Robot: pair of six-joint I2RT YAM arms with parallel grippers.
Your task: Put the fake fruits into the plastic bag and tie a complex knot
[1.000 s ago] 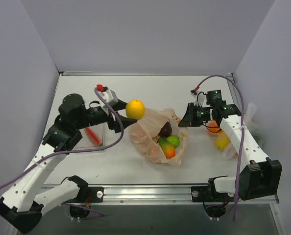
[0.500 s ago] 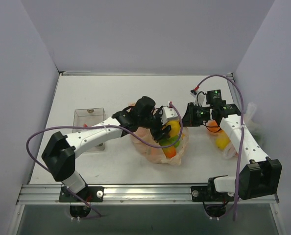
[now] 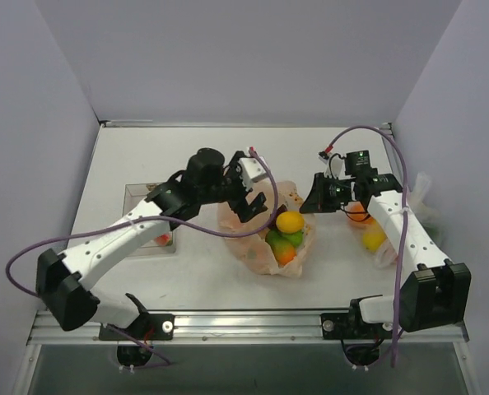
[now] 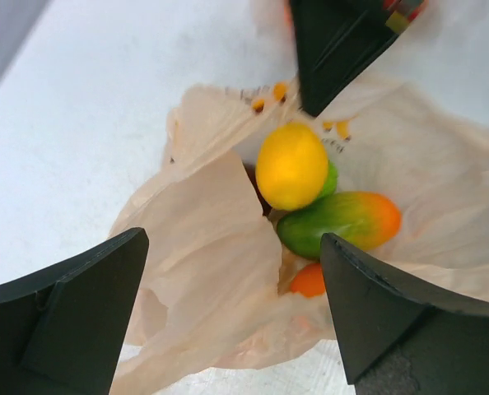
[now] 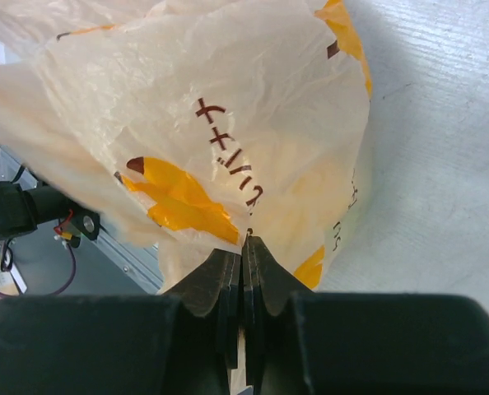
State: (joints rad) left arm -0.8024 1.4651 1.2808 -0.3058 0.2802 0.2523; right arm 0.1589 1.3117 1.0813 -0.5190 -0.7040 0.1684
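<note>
- Clear tray seen at left of worktop; small red item inside.
- Left tool held above left rim of plastic bag; fingers spread wide apart, nothing gripped.
- Bag laid open at worktop centre.
- Fake fruits seen inside: yellow fruit on top, green-orange fruit touching it, orange one half hidden below.
- Right tool pressed together; bag's right rim pinched between jaws.
- Whitish bag with orange and yellow pieces laid at far right.
</note>
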